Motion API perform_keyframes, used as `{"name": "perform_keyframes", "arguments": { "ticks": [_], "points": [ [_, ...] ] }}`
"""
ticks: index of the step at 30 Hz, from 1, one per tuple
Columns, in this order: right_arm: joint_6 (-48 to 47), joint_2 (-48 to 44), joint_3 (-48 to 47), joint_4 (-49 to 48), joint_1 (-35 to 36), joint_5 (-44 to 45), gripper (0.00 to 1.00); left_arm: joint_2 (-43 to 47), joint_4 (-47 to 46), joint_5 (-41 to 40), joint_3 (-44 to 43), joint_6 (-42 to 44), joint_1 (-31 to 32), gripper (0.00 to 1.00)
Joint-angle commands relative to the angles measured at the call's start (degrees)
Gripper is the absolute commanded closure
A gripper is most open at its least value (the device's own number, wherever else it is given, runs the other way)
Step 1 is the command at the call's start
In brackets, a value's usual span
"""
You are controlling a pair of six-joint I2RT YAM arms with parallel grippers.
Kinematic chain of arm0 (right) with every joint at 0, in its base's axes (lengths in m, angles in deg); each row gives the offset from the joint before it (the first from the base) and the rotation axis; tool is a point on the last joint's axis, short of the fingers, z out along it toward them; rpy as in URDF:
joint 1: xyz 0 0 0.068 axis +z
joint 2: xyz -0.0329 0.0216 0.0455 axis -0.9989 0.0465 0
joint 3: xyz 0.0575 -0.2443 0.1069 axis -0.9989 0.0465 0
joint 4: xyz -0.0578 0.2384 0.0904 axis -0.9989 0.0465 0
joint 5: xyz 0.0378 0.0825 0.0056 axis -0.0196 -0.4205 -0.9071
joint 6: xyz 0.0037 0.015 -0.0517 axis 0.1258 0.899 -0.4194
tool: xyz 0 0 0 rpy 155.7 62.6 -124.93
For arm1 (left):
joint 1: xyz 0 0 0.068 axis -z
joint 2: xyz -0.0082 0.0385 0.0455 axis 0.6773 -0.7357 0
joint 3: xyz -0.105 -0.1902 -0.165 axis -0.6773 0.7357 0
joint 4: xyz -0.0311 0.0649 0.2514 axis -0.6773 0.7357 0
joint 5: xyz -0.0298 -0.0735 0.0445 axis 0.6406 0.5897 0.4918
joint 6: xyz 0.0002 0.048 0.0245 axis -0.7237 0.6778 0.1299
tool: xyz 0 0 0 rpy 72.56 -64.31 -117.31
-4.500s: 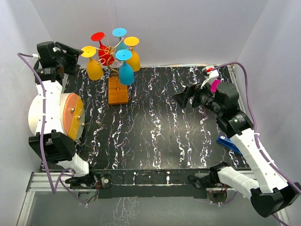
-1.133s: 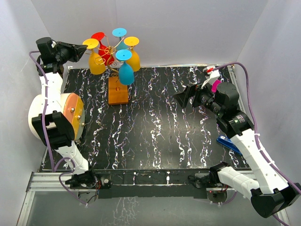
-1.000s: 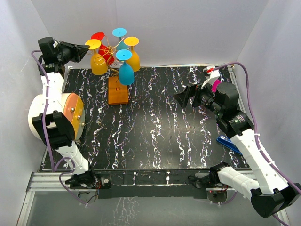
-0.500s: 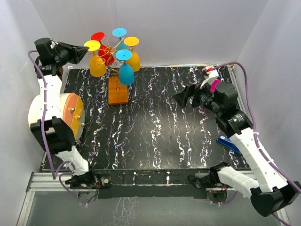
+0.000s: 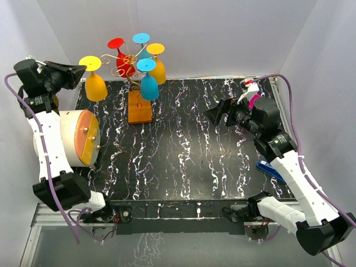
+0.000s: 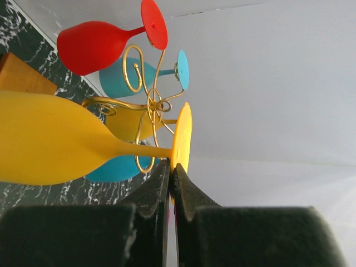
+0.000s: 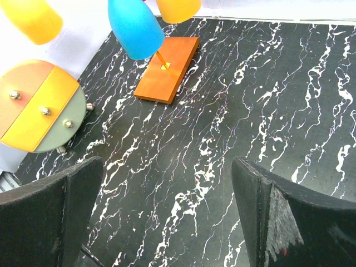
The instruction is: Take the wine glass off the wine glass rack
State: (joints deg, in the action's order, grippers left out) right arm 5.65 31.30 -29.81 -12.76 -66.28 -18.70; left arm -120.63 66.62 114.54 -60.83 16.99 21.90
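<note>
White walls enclose a black, white-veined table [image 5: 183, 150]. In the top view, the yellow wine glass [image 5: 95, 86] is seen hanging bowl-down to the left of the wine glass rack [image 5: 131, 60]. It is clear of the gold scrolls, and its foot is held by the left gripper [image 5: 82, 68]. The step in hand is judged to be the carrying away. It would be done well if the glass were kept from swinging, drawn wide of the other glasses and lowered gently, since a thin disc edge gives little purchase. The right gripper [image 5: 218, 114] is seen hovering over the table's right half, well apart from the rack.

In the left wrist view, the jaws are pressed together on the lower edge of the yellow foot. How deeply that edge is caught cannot be told for certain, as it is hidden by the fingers [image 6: 158, 189]. The rack's curls are seen behind the stem, seemingly not touching it.

In the right wrist view, the jaws are spread wide with nothing between them. Only the table is seen beneath them, with the rack's wooden base [image 7: 167, 69] further off.
</note>
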Motion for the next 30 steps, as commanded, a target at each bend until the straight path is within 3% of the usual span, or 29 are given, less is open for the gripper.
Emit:
{"name": "perform_keyframes", "arguments": {
  "ticks": [1, 8, 16, 23, 30],
  "points": [
    [1.19, -0.44, 0.28, -4.26, 0.27, 0.02, 0.02, 9.04, 5.08, -1.97, -0.5, 5.84, -0.52, 1.0],
    [3.76, 1.6, 0.63, -5.46, 0.34, -4.45, 0.02, 17.94, 3.07, 0.18, 1.57, 6.92, 0.66, 1.0],
    [12.06, 5.15, 1.25, -11.78, 0.32, -14.4, 0.02, 22.41, -24.6, 12.17, 12.47, -9.93, 8.45, 1.0],
    [30.93, 9.02, 8.07, -35.37, 1.52, -21.57, 0.02, 25.76, -38.36, 14.57, 19.79, -20.07, 13.49, 1.0],
    [44.6, 17.3, 8.71, -60.93, 9.74, -20.8, 0.02, 28.69, -53.94, 15.42, 29.68, -31.98, 17.01, 1.0]
  ]
}}
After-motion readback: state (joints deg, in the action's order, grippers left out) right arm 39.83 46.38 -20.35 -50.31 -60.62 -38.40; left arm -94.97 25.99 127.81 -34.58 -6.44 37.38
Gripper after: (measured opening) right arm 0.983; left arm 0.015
